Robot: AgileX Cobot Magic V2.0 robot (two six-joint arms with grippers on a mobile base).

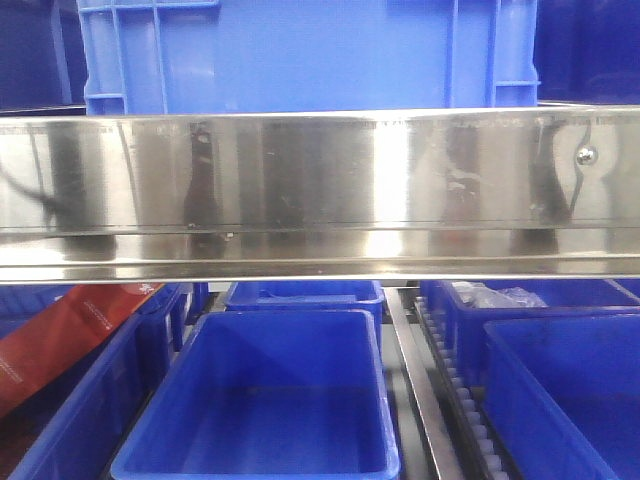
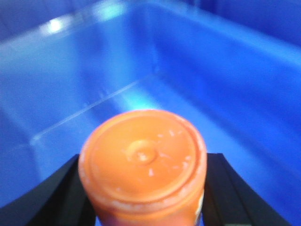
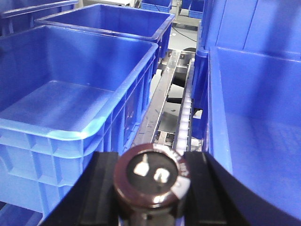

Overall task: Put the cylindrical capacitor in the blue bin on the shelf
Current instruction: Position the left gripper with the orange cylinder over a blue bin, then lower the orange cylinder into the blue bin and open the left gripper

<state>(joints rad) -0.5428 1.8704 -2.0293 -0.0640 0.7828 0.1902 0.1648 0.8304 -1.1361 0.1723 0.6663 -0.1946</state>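
dark cylindrical capacitor [image 3: 151, 181] clamped in right jaws above roller track [image 3: 186, 113]; left jaws grip orange cylinder [image 2: 142, 160]

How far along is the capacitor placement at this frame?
Done: pick-up; the right pincer is shut on the cylindrical capacitor. In hand: it appears over the roller track, beside a blue bin. Left: move over a bin and release. The left pincer holds an orange-topped cylinder.
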